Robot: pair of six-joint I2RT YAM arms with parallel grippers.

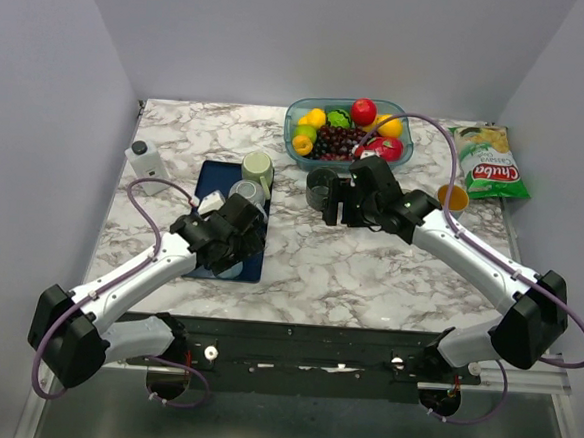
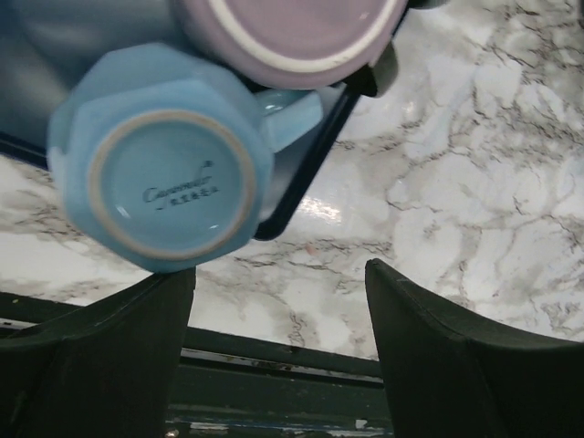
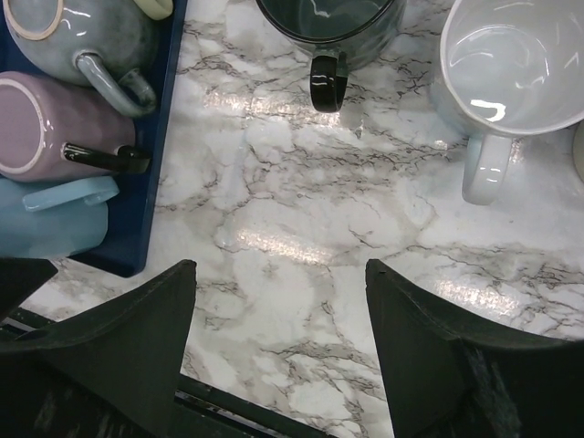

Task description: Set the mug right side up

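The left gripper (image 2: 281,342), fingers spread wide and empty, hovers by a light blue mug (image 2: 169,182) standing upside down at the near corner of a dark blue tray (image 1: 212,178), a lilac mug (image 2: 301,36) inverted just behind. The right gripper (image 3: 278,338), likewise agape, hangs over the marble table (image 3: 301,210) before an upright black mug (image 3: 328,32) and white mug (image 3: 511,64)

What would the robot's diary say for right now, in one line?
left hand: open, near upside-down blue mug | right hand: open, empty | black mug, white mug: upright
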